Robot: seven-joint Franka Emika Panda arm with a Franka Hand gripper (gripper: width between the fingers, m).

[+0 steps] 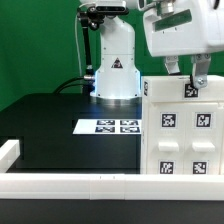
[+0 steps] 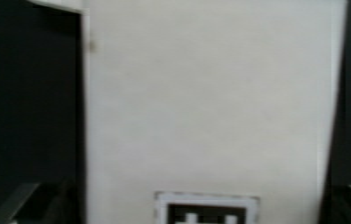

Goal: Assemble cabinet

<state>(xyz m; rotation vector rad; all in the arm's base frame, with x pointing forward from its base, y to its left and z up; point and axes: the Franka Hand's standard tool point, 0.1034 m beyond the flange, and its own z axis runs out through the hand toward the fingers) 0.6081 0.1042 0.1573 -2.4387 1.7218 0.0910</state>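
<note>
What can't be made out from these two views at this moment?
- Cabinet's right side: cut off by the exterior view's right edge.
- Wrist view: blurred; the cabinet fills it, and its tag is cut by the frame edge.
- Marker board tags: too small to read.

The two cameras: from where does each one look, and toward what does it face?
Exterior view: it sits off the arm, low by the table's edge, and looks across the black table at the marker board, the robot's base and the cabinet; the tool shows above the cabinet.
Wrist view: it sits on the wrist and faces a white cabinet panel up close; two dark fingertips show at the picture's edges.
Shared: both see the white cabinet and its black-and-white tags.
</note>
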